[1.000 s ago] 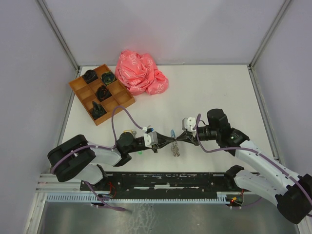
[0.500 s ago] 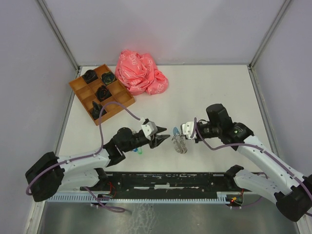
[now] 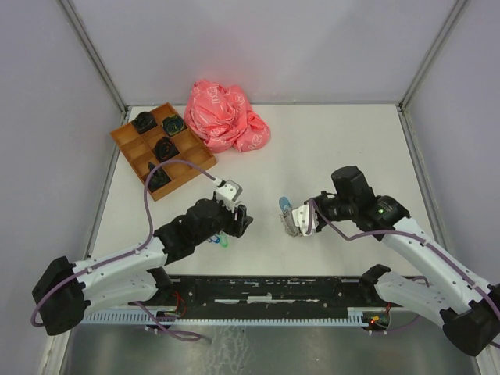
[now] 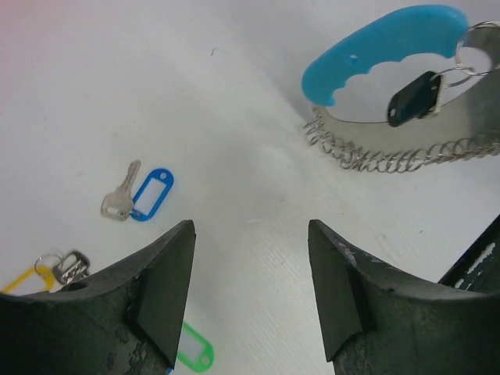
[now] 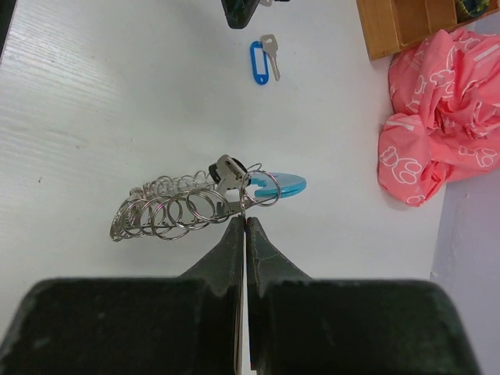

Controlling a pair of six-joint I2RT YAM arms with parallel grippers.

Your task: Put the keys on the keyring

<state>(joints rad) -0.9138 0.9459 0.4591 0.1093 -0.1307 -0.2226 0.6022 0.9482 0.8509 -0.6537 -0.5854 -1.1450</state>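
Observation:
My right gripper is shut on the thin metal band of the keyring, a row of silver rings with a light blue curved segment. One key with a black tag hangs on it. In the top view the keyring is held well above the table by the right gripper. My left gripper is open and empty, well left of the keyring. Below it on the table lie a blue-tagged key, a yellow-tagged key and a green tag.
A wooden compartment tray holding dark objects stands at the back left. Beside it lies a crumpled pink bag. The loose keys lie near the front edge under the left arm.
The left gripper has opened, let go at the keyring and drawn back to the left. The right gripper stays shut on the keyring and has shifted it slightly to the right.

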